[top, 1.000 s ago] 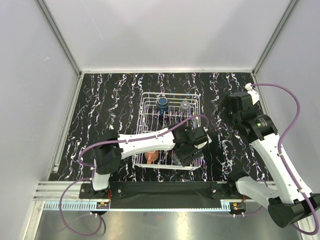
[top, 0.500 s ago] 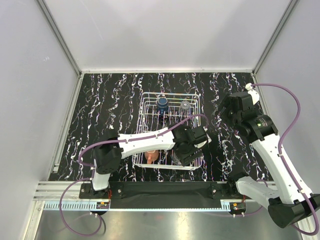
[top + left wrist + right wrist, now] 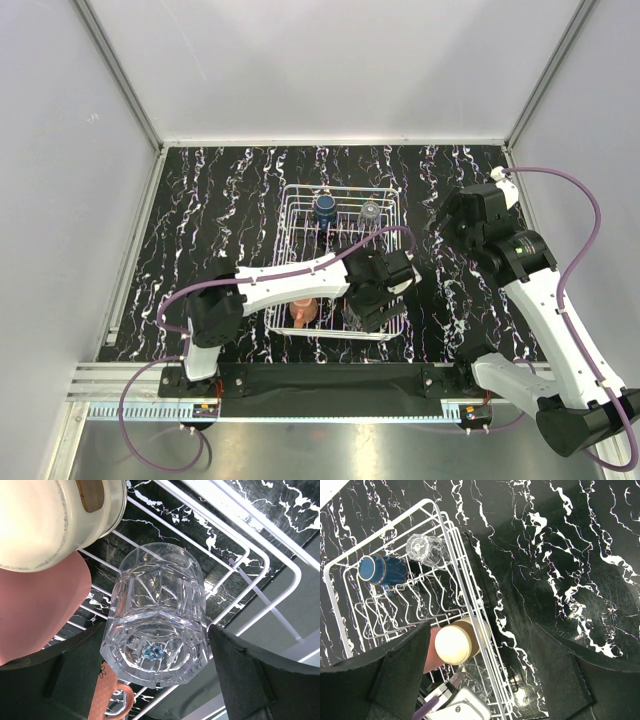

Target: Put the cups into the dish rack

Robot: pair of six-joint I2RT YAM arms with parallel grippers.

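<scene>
The white wire dish rack (image 3: 290, 200) sits mid-table with all the cups in it. A dark blue cup (image 3: 325, 208) and a clear glass (image 3: 370, 212) stand at its far end. In the near right corner, my left gripper (image 3: 365, 305) is open around a second clear glass (image 3: 155, 625), which stands upside down on the bars between the fingers. Beside it are the cream cup (image 3: 45, 520), the pink tumbler (image 3: 35, 605) and the orange mug (image 3: 107, 700). My right gripper (image 3: 462, 215) hovers open and empty, right of the rack.
The rack's right rim (image 3: 455, 545) runs under the right wrist view, with bare black marbled table (image 3: 560, 555) to its right. Grey walls enclose the table on three sides. The left arm's purple cable (image 3: 385, 236) arches over the rack.
My left jaws have spread wider, off the sides of the clear glass, and the wrist has shifted slightly. The right arm has not moved.
</scene>
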